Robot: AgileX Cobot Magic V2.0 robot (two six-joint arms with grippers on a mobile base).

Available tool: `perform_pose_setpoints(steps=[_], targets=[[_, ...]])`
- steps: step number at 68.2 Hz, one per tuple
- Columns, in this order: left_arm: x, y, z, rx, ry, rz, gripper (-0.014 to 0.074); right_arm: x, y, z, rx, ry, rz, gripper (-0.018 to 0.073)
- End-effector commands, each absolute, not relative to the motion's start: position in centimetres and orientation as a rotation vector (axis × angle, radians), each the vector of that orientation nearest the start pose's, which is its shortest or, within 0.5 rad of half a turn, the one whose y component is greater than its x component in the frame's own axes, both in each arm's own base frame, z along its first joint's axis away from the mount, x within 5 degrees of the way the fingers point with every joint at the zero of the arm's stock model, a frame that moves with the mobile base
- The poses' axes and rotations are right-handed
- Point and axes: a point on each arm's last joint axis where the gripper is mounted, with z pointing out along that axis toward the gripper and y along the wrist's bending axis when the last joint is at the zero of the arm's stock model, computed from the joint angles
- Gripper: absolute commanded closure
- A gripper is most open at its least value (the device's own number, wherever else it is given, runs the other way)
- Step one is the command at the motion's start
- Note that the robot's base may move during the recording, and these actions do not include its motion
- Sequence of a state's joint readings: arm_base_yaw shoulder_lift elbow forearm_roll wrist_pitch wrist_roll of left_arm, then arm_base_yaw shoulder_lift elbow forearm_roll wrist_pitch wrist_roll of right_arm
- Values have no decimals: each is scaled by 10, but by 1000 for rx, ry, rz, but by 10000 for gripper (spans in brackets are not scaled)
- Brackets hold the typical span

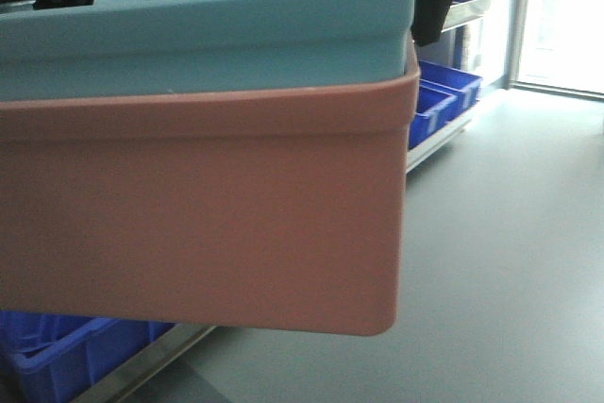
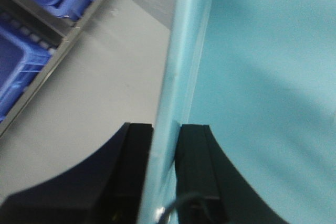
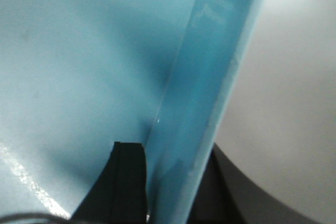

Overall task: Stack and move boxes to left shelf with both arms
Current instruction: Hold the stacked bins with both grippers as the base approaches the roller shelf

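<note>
On my left, the wrist view shows my left gripper (image 2: 165, 129) clamped on the light blue bin (image 2: 262, 77), with one black finger (image 2: 134, 156) outside its wall and one inside. Only this view shows the steel rack (image 2: 52, 61) close up, beyond a strip of grey floor (image 2: 105, 103), with dark blue bins (image 2: 21, 61) sitting in it. The front view alone shows the salmon pink bin (image 1: 198, 205). The light blue one is nested inside it, and the pair is held up off the floor, filling most of the frame. The rack runs behind them. There my grippers are only dark shapes at the blue rim, so that view cannot tell their grip. On my right, my right gripper (image 3: 173, 153) pinches the opposite blue wall, one finger on each side.
</note>
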State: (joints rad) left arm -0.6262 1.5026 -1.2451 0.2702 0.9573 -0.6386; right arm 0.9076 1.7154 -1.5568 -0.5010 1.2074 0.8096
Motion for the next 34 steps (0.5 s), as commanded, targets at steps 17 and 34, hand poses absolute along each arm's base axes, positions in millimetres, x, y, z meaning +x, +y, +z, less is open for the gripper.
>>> perform_pose_setpoints(steps=[17, 34], targets=[[255, -187, 343, 78, 2481, -407, 606, 249, 270, 357, -259, 2426, 138, 506], [255, -187, 343, 78, 2481, -407, 606, 249, 270, 357, -259, 2426, 138, 506]])
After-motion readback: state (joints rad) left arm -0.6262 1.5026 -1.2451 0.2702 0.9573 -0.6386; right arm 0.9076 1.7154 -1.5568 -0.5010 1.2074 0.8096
